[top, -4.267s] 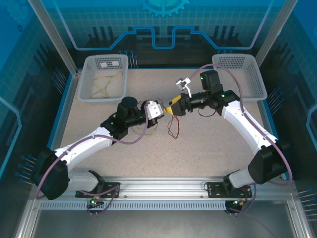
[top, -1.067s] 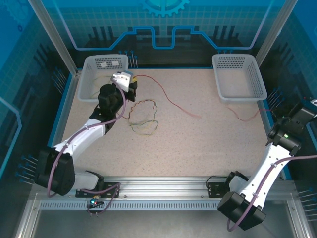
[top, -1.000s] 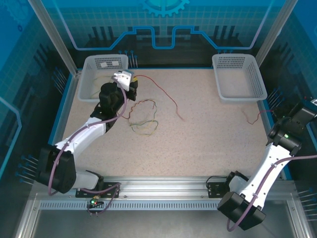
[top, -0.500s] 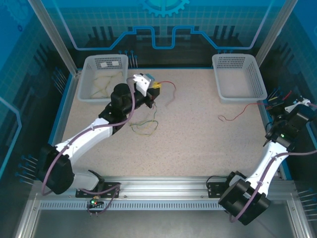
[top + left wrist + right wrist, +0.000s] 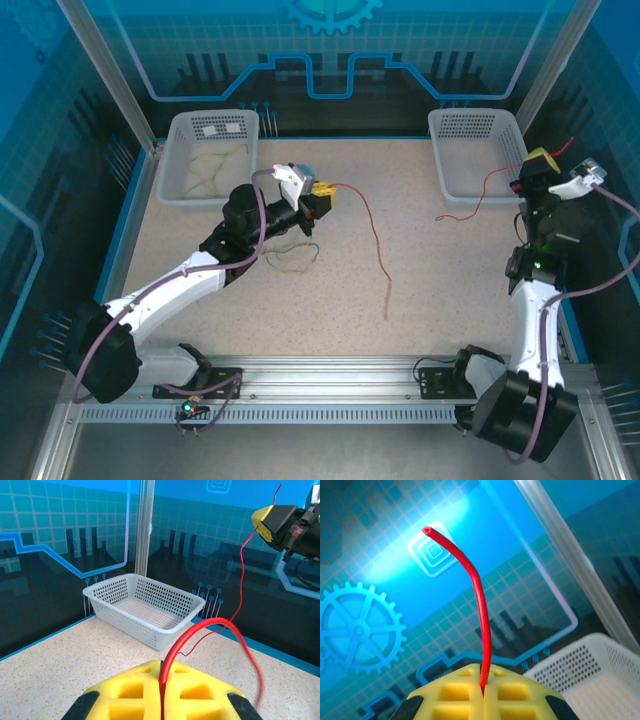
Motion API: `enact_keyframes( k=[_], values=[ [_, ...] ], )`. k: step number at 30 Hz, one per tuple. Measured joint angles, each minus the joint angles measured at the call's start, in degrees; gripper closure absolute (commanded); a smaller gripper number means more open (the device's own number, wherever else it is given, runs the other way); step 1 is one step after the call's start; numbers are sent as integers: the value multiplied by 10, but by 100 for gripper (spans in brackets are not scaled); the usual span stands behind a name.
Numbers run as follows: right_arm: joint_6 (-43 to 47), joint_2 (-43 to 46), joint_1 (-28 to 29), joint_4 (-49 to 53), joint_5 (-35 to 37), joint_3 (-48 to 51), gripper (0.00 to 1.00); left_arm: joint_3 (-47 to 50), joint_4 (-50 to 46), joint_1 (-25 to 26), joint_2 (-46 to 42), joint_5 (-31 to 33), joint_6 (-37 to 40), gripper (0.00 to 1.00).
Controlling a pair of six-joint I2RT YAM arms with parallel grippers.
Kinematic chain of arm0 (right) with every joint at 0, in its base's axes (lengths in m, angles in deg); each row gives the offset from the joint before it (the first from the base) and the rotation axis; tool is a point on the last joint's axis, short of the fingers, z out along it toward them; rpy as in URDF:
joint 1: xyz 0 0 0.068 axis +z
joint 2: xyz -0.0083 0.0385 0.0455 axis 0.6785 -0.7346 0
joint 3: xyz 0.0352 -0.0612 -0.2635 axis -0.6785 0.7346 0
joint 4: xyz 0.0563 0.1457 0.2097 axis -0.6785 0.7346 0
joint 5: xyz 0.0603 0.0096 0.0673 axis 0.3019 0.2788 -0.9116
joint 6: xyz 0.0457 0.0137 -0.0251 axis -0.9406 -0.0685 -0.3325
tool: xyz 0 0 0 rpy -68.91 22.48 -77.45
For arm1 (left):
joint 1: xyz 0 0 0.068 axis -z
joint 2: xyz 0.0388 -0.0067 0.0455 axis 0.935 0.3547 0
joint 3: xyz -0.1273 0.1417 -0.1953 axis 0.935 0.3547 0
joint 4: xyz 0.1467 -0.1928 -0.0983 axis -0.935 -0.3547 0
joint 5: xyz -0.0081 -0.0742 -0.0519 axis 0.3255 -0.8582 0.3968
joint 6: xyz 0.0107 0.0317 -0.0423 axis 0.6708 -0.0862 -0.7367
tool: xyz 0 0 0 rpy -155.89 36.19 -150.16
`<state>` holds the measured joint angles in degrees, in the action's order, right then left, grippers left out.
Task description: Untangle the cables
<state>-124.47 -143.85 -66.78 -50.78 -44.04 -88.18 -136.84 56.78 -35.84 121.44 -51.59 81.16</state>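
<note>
My left gripper [image 5: 324, 190] is shut on a red cable [image 5: 378, 240], which trails right and then down across the table. In the left wrist view that red cable [image 5: 200, 630] arcs out of the closed yellow pads [image 5: 135, 690] of my left gripper [image 5: 162, 674]. My right gripper [image 5: 538, 162] is raised by the right basket, shut on a second red cable [image 5: 480, 195] that hangs toward the table. In the right wrist view a short red end [image 5: 479, 600] sticks up from my right gripper [image 5: 483, 687]. A loose loop of pale yellow-green cables [image 5: 292, 256] lies below the left gripper.
A white basket [image 5: 176, 165] at the back left holds pale cables. Another white basket [image 5: 520, 160] stands at the back right, also seen as the basket [image 5: 150, 625] and the basket [image 5: 600, 665]. The right gripper [image 5: 274, 522] shows high in the left wrist view. Blue walls enclose the table.
My left gripper moved right, away from the left basket, carrying its red cable. My right arm swung up from the table's right edge to beside the right basket, lifting its own red cable.
</note>
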Motion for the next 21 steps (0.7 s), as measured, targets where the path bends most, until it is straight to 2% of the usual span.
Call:
enact_keyframes(
  k=[7,15,21],
  values=[
    [-40,-136,0,-112,4,-59,100,1,5,2,0,-5,-10,100],
    [-92,-195,-23,-262,62,-75,100,1,15,3,13,-14,-10,100],
    [-82,-238,-28,-298,71,-82,100,1,14,4,23,-17,-10,100]
  ],
)
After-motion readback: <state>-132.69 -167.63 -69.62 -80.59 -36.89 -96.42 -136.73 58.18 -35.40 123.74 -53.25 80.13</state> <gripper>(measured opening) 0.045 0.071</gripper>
